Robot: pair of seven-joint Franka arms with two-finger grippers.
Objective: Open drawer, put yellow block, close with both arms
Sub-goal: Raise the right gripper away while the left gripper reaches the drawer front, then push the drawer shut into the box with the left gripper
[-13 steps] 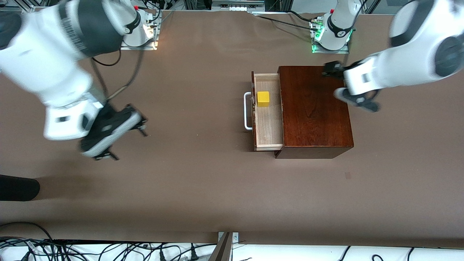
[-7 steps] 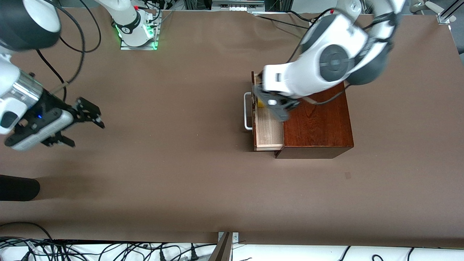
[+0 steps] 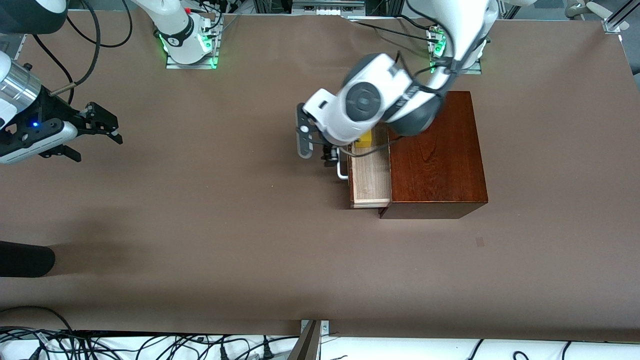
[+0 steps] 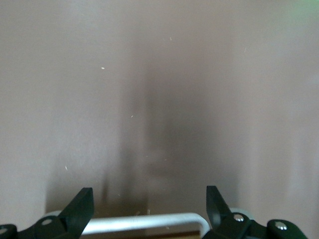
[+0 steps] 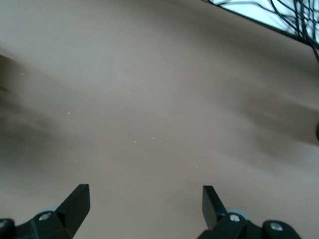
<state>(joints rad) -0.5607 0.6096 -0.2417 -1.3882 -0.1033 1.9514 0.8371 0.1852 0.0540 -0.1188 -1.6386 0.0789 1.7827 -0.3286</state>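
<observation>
Brown paper-covered table (image 3: 250, 250): large bare stretch from the wooden box toward the right arm's end, and a wide bare band along the edge nearest the front camera. Cables hang past that near edge; a dark rounded object (image 3: 25, 259) pokes in at the right arm's end.

Glossy mahogany box (image 3: 435, 160): sits toward the left arm's end of the table, near the left arm's base. Open table all round it.

Pale light-wood drawer with dark reddish-brown front (image 3: 371, 180): pulled partly out of the box, toward the right arm's end. Its white U-shaped bar handle (image 3: 342, 170) sticks out over bare table; most of it is covered by the arm in the front view, and it shows as a white bar (image 4: 144, 222) in the left wrist view.

Left white jointed arm (image 3: 370, 102): reaches from its base over the box and drawer. Left gripper (image 3: 315, 145) hangs just in front of the drawer front, fingers (image 4: 82, 206) spread apart, straddling the handle bar, not clenched on it.

Right white arm: waits off at its own end. Right gripper (image 3: 95, 132) is over bare table, well apart from the box, fingers (image 5: 75, 201) spread wide, holding nothing.

Small bright yellow cube (image 3: 365, 139): lies in the drawer tray, at the end farther from the front camera, half hidden under the left arm.
</observation>
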